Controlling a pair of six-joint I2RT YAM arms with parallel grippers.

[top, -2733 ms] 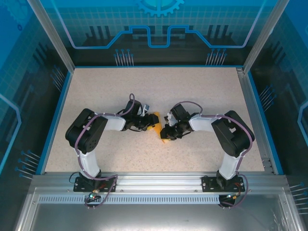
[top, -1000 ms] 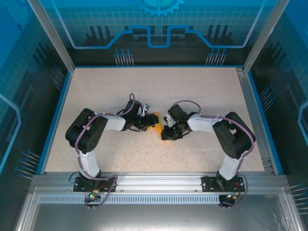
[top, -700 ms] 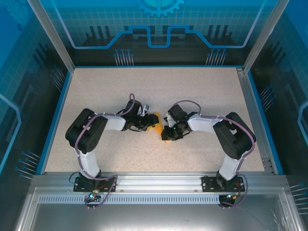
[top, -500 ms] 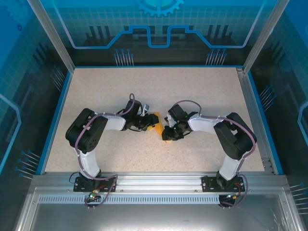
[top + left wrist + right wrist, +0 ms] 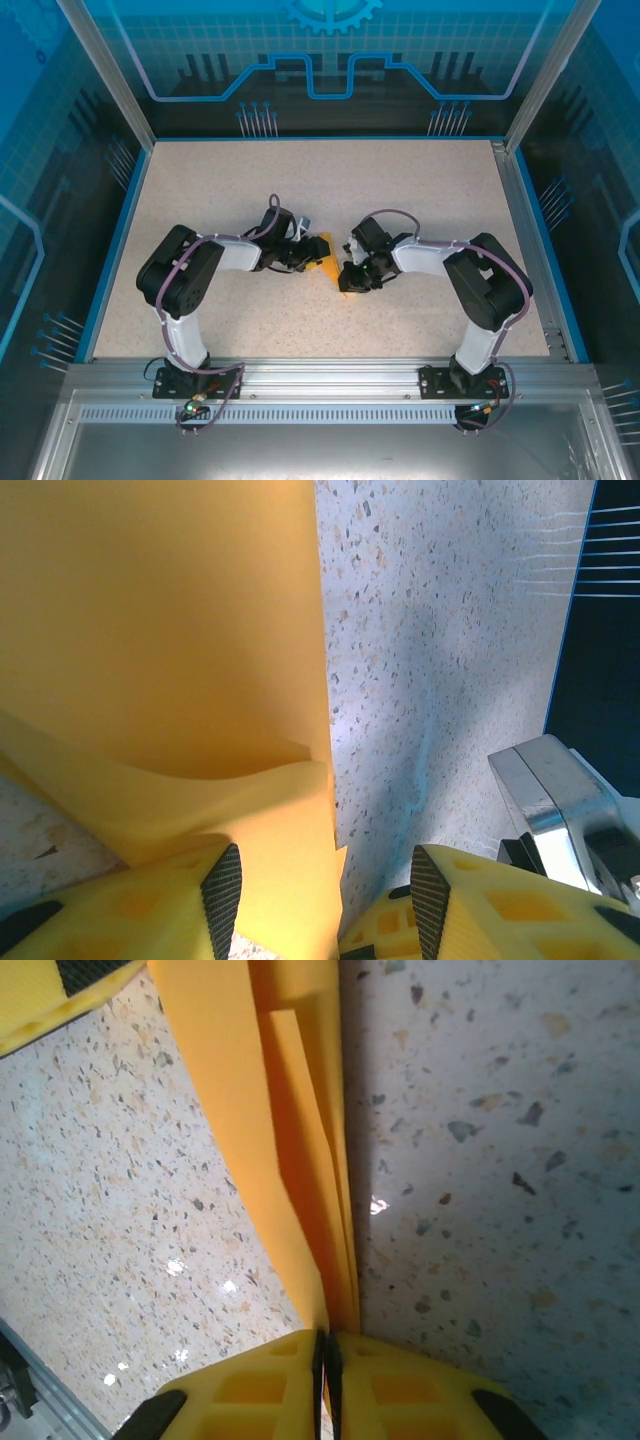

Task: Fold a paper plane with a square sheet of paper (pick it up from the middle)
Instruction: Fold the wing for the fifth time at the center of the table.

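The sheet of paper point(image 5: 328, 262) lies in the middle of the surface point(image 5: 400, 190), right between the two arms. It is folded into a slim strip. From above, its long way runs from far to near and leans a little to the right.

The right jaws are clenched on the near end of the strip. In the right wrist view the two yellow fingers point(image 5: 240, 1392) meet with the paper layers squeezed between them, and the strip point(image 5: 290, 1160) runs away from them.

The left jaws are released, with a clear gap. In the left wrist view the paper point(image 5: 160, 630) lies in that gap, close to one pad point(image 5: 222, 895) and apart from the other pad point(image 5: 430, 900). We think the next squeeze belongs to the right arm, and its jaws must close tighter across the strip.

From above, the arms cover only the ends of the paper, and its middle shows as a slim strip. One layer curls up by the left pad. We cannot tell if that pad touches it.
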